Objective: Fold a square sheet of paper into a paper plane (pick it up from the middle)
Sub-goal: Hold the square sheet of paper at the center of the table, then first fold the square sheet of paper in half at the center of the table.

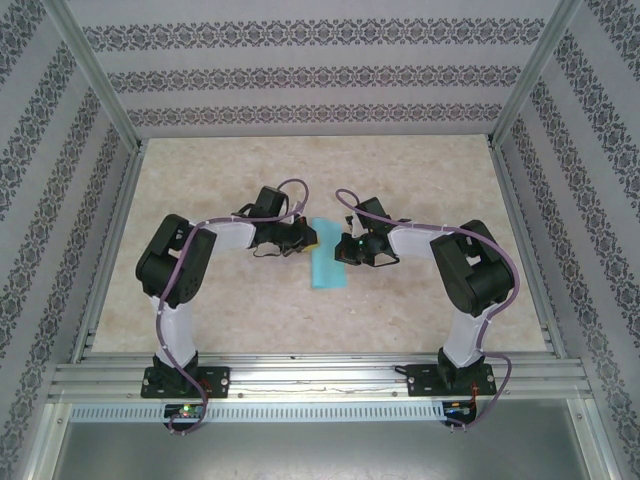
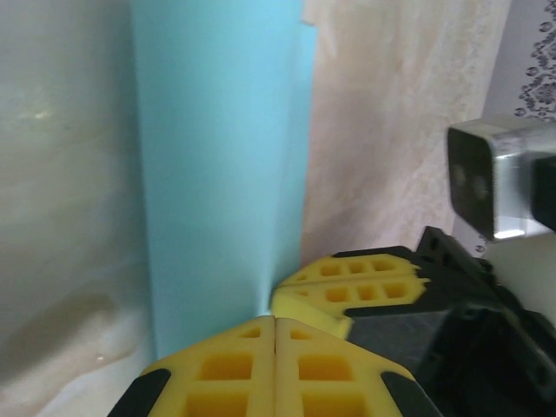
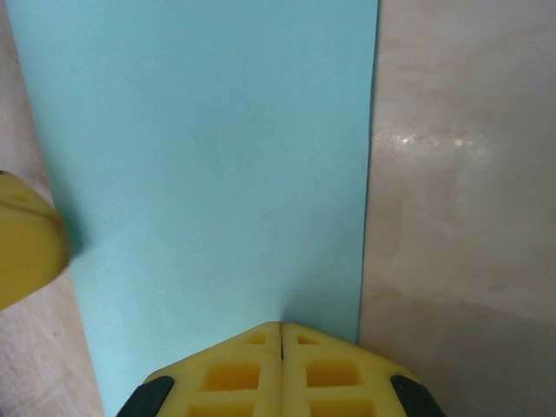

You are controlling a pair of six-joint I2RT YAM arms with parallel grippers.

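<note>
Your beige marbled table (image 1: 230, 300) carries the whole scene, and both arms, the left arm (image 1: 178, 268) and the right arm (image 1: 470, 272), bend inward so their wrists meet near its centre. Between them is the square sheet of paper (image 1: 328, 264), which now reads as a narrow turquoise rectangle running away from you. In the left wrist view a second layer shows along one long edge, so it looks doubled over. Whether it rests flat or hangs just off the table, you cannot tell from here. The left gripper (image 2: 275, 340) has its yellow pads pressed together with the paper running out from their tips, and the right gripper (image 3: 281, 347) is closed the same way on the opposite side. That two-sided pinch probably keeps the layers aligned while a crease is set. The grippers sit very close, with one yellow finger (image 3: 26, 248) of the left reaching into the right wrist view, so watch for contact. By my judgement you are early in the folding, with no nose or wings formed yet
</note>
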